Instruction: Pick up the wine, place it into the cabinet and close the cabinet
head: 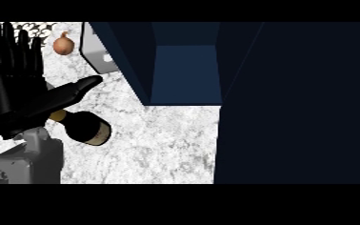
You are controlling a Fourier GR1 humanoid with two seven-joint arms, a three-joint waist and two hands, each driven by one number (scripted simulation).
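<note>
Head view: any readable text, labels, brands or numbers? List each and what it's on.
None can be read.
The wine bottle has a pale band, but no letters can be made out.
The cabinet, onion and counter show no markings.

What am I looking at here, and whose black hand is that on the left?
There is one view, taken from the robot's head, looking steeply down at a speckled white counter. The grey forearm and black fingers at the left are the robot's left hand, its fingers straight. The right hand does not show. Below its thumb is a dark wine bottle. The bottle's neck passes behind the hand, so I cannot tell if they touch. An onion sits further back. The dark blue box is the open cabinet, where the wine should go.
</note>
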